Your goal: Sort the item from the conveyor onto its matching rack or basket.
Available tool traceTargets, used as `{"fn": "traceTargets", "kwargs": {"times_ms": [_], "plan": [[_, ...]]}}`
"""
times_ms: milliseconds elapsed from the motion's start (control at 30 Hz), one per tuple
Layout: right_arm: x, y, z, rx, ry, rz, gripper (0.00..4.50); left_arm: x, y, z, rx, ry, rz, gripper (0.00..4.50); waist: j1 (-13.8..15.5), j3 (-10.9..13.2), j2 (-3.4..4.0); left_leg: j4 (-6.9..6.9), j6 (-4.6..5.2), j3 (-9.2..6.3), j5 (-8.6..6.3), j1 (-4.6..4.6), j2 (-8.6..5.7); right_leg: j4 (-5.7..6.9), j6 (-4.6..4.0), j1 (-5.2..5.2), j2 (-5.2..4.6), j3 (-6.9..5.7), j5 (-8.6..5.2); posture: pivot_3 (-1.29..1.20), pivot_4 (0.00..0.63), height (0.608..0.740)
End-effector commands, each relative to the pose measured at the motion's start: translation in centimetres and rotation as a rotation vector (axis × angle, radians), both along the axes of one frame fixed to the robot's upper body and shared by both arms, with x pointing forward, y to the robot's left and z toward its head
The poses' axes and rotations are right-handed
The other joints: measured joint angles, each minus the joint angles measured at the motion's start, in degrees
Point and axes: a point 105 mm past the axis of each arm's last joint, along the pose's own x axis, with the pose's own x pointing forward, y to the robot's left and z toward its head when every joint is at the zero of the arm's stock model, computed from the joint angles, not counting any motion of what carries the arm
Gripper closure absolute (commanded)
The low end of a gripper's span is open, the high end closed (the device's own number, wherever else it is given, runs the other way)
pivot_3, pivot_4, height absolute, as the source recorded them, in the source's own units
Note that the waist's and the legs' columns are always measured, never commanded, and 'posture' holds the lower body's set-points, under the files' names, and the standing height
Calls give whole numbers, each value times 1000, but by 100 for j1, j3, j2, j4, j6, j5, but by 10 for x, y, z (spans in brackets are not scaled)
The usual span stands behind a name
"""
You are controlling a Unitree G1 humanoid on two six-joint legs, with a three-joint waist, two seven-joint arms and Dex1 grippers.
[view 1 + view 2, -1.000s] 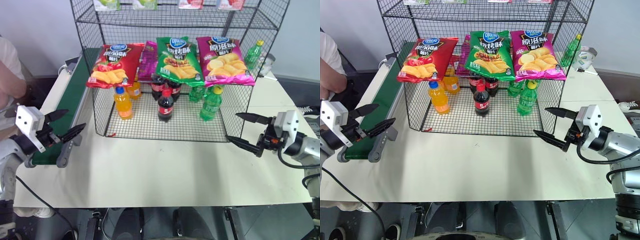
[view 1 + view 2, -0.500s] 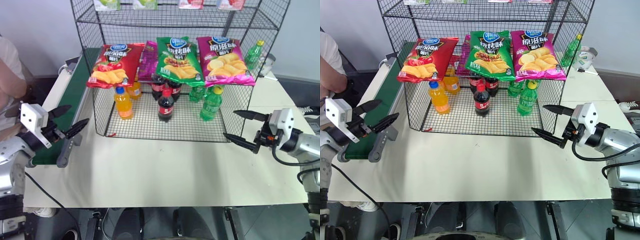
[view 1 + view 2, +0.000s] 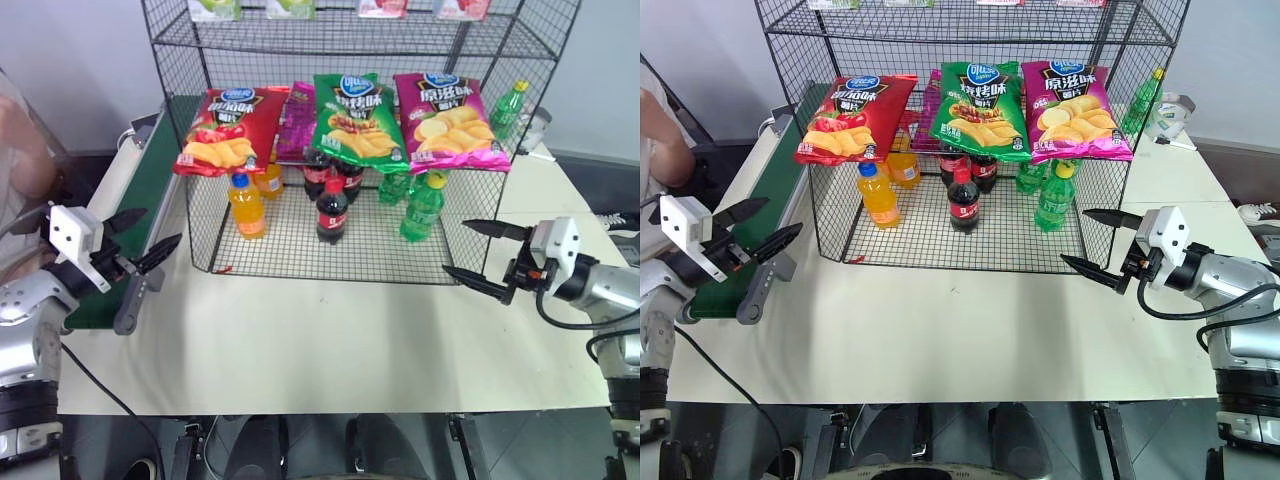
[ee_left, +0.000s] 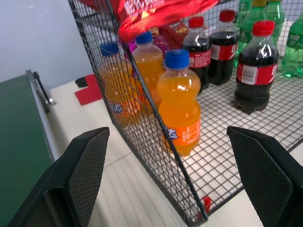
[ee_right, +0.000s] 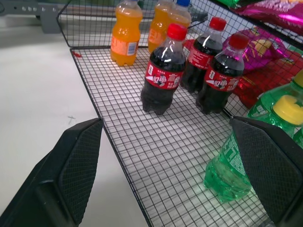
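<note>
The green crisp bag lies on a middle tier of the black wire rack, between a red bag and a magenta bag. The dark green conveyor runs along the rack's left side. My left gripper hovers open over the conveyor's near end, pointing at the rack's left corner, with nothing between its fingers. My right gripper is open and holds nothing at the rack's front right corner, above the table. The left wrist view looks through the rack's wire at orange bottles.
On the rack's bottom tier stand orange bottles, cola bottles and green bottles. Another purple bag lies behind the red one. A green bottle stands beyond the rack at the right. A person's arm is at the left edge.
The person's arm at the left edge has shifted. Both grippers stay open and in about the same places.
</note>
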Motion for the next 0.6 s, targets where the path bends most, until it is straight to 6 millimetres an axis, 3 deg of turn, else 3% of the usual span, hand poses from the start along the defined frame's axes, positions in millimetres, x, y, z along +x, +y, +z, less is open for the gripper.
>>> {"fn": "traceTargets", "kwargs": {"times_ms": [33, 333, 600], "plan": [[1, 2, 7, -4, -53, 6, 53, -1, 3, 14, 29, -46, -1, 253, -1, 0, 0, 0, 0, 0, 0, 0, 0, 0, 0, 0, 0, 0, 0, 0, 150, 739], [4, 2, 6, -35, -48, 29, 53, -3, 8, 22, 60, -65, 10, 253, -9, 0, 0, 1, 0, 0, 0, 0, 0, 2, 0, 0, 0, 0, 0, 0, 150, 739], [5, 10, 6, -48, -42, 52, 53, -6, 5, 14, 54, -59, 15, 253, -15, 0, 0, 0, 0, 1, 0, 1, 1, 2, 0, -1, -1, 1, 0, 0, 150, 739]]}}
